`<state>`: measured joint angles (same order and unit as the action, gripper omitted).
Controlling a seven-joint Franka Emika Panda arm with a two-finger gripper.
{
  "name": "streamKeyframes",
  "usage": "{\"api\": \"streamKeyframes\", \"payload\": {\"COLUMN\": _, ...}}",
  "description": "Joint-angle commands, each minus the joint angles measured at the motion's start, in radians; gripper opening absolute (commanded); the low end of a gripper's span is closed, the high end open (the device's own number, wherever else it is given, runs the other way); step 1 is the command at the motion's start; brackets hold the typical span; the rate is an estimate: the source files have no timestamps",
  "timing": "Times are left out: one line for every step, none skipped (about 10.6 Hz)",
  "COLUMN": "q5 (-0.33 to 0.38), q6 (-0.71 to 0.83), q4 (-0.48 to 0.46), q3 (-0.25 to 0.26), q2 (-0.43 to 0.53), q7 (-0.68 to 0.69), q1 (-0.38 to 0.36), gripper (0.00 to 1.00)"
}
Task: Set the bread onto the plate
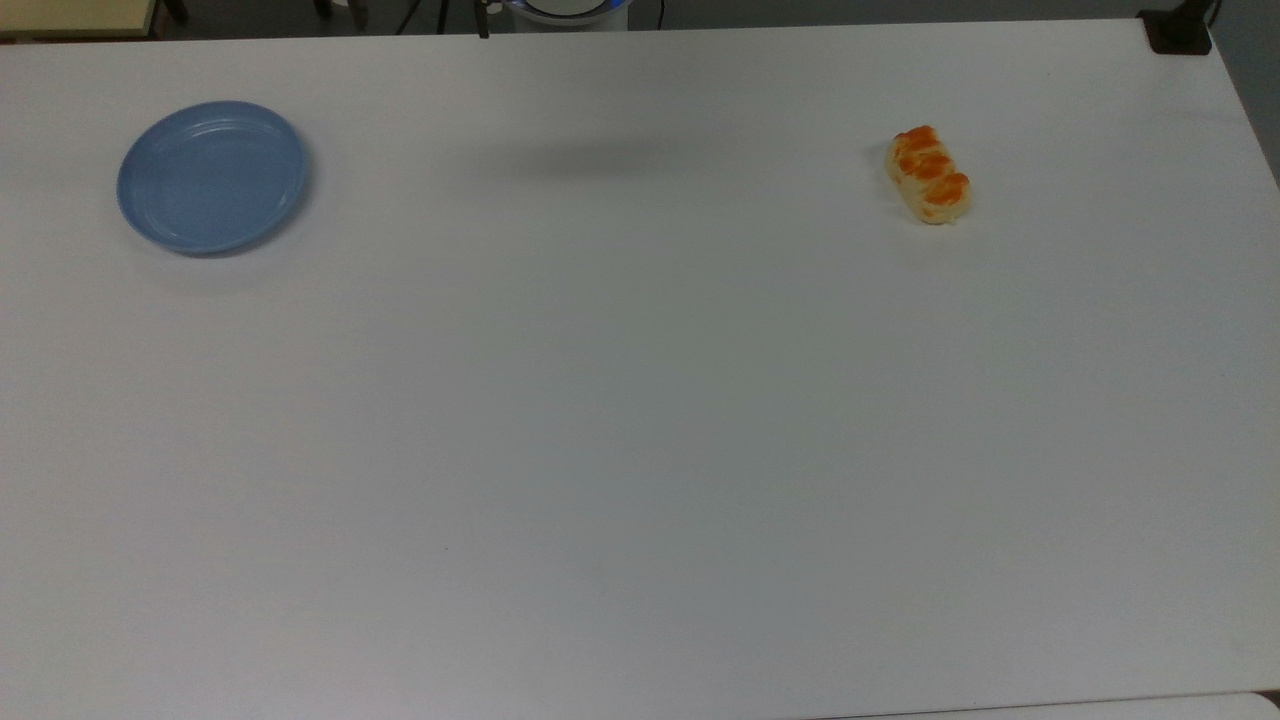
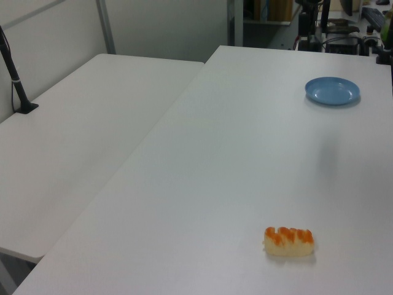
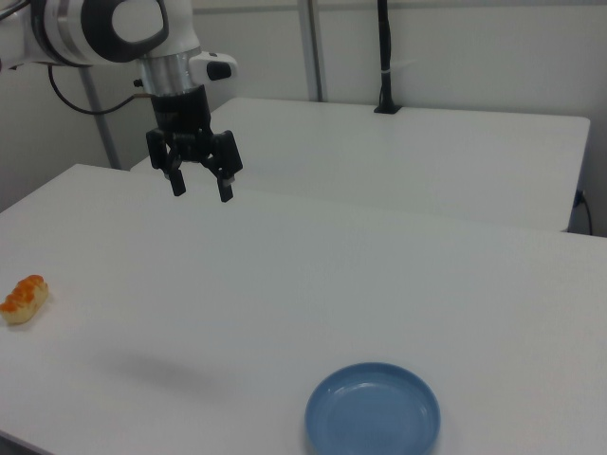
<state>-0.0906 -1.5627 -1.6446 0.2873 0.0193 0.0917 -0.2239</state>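
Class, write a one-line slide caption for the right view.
Open black two-finger gripper hangs above white table; small orange-glazed bread roll at far left, empty round light-blue plate near front.

I see the bread (image 1: 929, 173), a small oblong pale-yellow roll with orange-brown glazed ridges, lying flat at the top view's far right. The plate (image 1: 212, 176), round, light blue, apparently ridge-rimmed, sits upright and empty, well apart at the top view's far left.

light-blue plate (image 1: 212, 176), yellow orange-ridged bread (image 1: 929, 174), white table (image 1: 640, 420)
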Motion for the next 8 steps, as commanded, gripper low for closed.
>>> {"api": "streamKeyframes", "payload": {"q5": 0.026, "q6": 0.117, "q4": 0.078, "q3": 0.013, "q2": -0.009, "q7": -0.010, "q1": -0.009, "gripper": 1.00}}
{"api": "streamKeyframes", "payload": {"q5": 0.026, "q6": 0.136, "q4": 0.080, "q3": 0.013, "q2": -0.009, "q7": -0.010, "q1": -0.011, "gripper": 1.00}}
{"api": "streamKeyframes", "payload": {"q5": 0.032, "q6": 0.142, "q4": 0.081, "q3": 0.013, "q2": -0.009, "q7": -0.009, "q1": -0.011, "gripper": 1.00}}
{"api": "streamKeyframes", "payload": {"q5": 0.032, "q6": 0.141, "q4": 0.081, "q3": 0.015, "q2": -0.001, "q7": -0.006, "q1": -0.009, "gripper": 1.00}}
{"api": "streamKeyframes", "payload": {"q5": 0.032, "q6": 0.139, "q4": 0.081, "q3": 0.015, "q2": 0.002, "q7": -0.004, "q1": -0.008, "gripper": 1.00}}
{"api": "streamKeyframes", "payload": {"q5": 0.032, "q6": 0.138, "q4": 0.081, "q3": 0.016, "q2": 0.002, "q7": -0.003, "q1": -0.003, "gripper": 1.00}}
{"api": "streamKeyframes", "payload": {"q5": 0.041, "q6": 0.132, "q4": 0.081, "q3": 0.019, "q2": 0.002, "q7": 0.000, "q1": -0.003, "gripper": 1.00}}
{"api": "streamKeyframes", "payload": {"q5": 0.057, "q6": 0.130, "q4": 0.081, "q3": 0.019, "q2": -0.004, "q7": 0.002, "q1": -0.005, "gripper": 1.00}}
